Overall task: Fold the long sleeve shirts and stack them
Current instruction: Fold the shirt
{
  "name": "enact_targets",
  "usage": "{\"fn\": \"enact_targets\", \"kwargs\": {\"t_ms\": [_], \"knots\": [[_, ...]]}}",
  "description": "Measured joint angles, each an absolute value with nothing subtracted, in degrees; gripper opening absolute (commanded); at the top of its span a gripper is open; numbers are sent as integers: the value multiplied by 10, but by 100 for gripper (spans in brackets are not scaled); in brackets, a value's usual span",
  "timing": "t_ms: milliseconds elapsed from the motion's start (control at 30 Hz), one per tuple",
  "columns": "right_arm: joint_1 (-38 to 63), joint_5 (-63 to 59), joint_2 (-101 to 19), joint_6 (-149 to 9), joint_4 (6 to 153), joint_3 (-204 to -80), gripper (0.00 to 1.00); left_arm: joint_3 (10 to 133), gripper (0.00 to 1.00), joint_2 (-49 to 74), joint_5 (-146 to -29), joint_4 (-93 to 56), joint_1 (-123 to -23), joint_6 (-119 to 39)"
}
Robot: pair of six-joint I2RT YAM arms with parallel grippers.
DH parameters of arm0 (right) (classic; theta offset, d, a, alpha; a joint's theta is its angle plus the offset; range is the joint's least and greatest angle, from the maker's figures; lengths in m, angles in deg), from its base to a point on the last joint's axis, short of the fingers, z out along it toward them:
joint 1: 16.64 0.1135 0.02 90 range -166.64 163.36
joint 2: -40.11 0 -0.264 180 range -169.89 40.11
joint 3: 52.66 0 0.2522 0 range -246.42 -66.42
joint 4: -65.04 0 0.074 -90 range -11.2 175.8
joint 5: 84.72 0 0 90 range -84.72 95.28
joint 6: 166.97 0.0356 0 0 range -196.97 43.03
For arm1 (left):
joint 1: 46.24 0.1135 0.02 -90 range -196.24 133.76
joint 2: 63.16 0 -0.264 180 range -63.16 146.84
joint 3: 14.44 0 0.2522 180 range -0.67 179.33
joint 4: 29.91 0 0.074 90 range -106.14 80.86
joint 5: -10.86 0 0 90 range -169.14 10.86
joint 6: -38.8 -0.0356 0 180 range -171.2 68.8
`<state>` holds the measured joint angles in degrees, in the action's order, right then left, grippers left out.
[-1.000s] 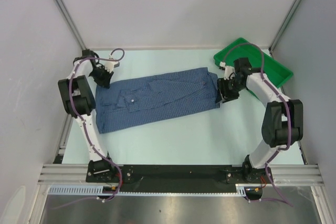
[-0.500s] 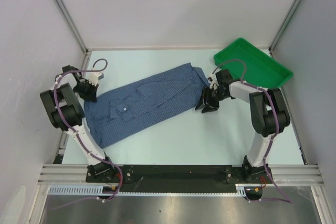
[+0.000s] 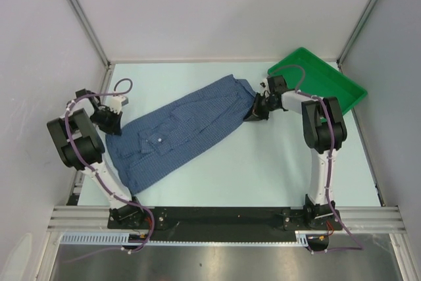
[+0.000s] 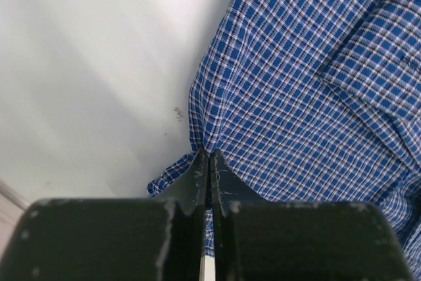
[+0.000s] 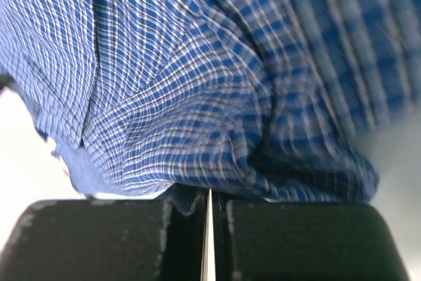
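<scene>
The blue, fine-checked cloth long-sleeve shirt [image 3: 184,129] lies diagonally on the pale table [image 3: 263,169]. It looks narrowed lengthwise, but is not yet folded short or stacked. The left gripper [image 3: 107,120] and right gripper [image 3: 254,114] each pinch one end.

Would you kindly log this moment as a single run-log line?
left gripper: shut on shirt left end | right gripper: shut on right end | shirt: stretched diagonally between grippers

Shirt [image 3: 184,126] on table [image 3: 263,162]; tray [image 3: 325,83] at far-right corner.
</scene>
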<state>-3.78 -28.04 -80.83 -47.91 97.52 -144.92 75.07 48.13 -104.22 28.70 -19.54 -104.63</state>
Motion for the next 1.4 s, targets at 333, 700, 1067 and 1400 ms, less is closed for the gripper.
{"fn": "enact_targets", "kwargs": {"t_ms": [333, 700, 1067, 1400], "knots": [[-72, -190, -873, -551, 1012, -1591, 0, 711, 45, 453, -1064, 309, -194, -1038], [-63, -156, -937, -645, 1061, -1720, 24, 674, 64, 417, -1080, 346, -195, -1038], [-40, -182, -838, -593, 1047, -1571, 41, 676, 66, 411, -1079, 351, -240, -1038], [-10, -248, -869, -496, 986, -1569, 0, 706, 66, 411, -1082, 346, -249, -1036]]}}
